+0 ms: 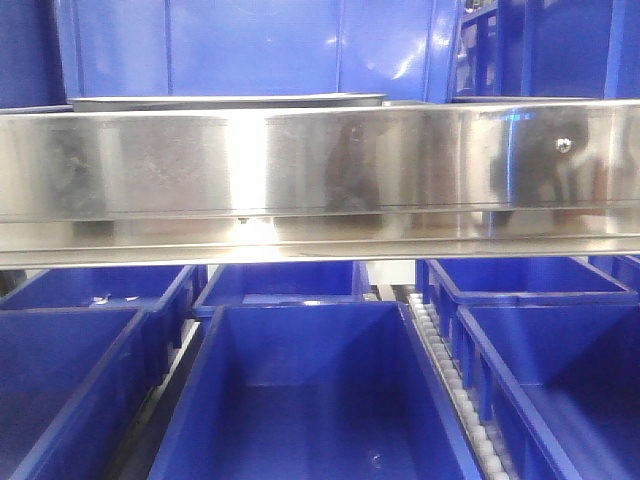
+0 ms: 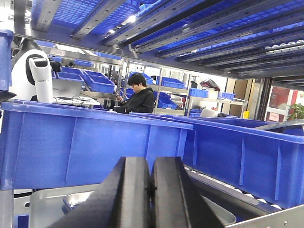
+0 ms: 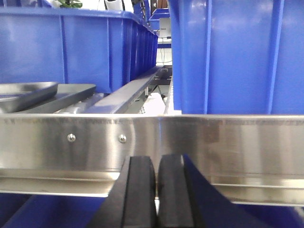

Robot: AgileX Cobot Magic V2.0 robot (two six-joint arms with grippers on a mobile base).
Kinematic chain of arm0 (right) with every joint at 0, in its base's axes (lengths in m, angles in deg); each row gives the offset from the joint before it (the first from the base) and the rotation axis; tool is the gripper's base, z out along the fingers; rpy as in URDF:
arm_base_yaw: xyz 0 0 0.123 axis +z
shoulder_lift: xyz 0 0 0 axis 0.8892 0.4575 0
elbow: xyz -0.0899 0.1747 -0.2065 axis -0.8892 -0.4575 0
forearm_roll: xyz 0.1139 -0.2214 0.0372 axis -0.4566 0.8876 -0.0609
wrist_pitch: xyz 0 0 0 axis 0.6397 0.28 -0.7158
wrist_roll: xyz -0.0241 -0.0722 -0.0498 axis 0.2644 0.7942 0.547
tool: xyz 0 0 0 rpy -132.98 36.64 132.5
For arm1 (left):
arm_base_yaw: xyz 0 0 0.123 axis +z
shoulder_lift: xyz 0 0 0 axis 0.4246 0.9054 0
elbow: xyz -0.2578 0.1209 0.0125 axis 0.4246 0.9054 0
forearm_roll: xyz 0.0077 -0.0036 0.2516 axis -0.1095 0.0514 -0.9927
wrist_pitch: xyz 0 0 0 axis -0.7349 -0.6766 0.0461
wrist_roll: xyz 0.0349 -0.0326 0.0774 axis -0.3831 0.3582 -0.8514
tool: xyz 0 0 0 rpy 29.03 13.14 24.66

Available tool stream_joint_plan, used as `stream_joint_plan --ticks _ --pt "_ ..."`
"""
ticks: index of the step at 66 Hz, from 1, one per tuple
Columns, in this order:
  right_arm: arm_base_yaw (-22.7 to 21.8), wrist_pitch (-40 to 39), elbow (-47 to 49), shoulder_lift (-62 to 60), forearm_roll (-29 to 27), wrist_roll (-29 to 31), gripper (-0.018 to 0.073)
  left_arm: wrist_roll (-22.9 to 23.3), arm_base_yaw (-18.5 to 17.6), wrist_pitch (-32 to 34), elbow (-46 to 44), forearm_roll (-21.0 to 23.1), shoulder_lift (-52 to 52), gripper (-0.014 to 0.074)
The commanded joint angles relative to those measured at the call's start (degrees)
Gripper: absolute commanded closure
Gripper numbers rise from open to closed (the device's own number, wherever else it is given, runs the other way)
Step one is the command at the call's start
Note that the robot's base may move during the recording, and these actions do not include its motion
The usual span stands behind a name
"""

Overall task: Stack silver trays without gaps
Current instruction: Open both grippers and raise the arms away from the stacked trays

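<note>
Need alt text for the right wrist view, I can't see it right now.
The shut right gripper sits in front of a steel shelf rail. Beyond the rail, silver trays lie at left, blue bins behind and right.

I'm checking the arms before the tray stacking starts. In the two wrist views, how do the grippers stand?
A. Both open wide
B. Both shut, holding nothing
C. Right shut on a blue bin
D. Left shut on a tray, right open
B. The left gripper and the right gripper each show their black fingers pressed together with nothing between them; the silver trays lie untouched on the shelf.
</note>
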Motion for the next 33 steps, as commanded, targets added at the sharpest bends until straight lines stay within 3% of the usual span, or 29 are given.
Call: stream_joint_plan --ticks 1,33 --pt "-0.3 -2.5 -0.1 -1.3 -0.2 1.3 0.0574 -0.1 -0.4 1.1 0.1 -0.1 -0.4 0.0606" --pt "-0.3 -1.4 -0.1 -1.3 -0.2 1.3 0.0574 -0.1 -0.4 1.1 0.1 -0.1 -0.4 0.0606"
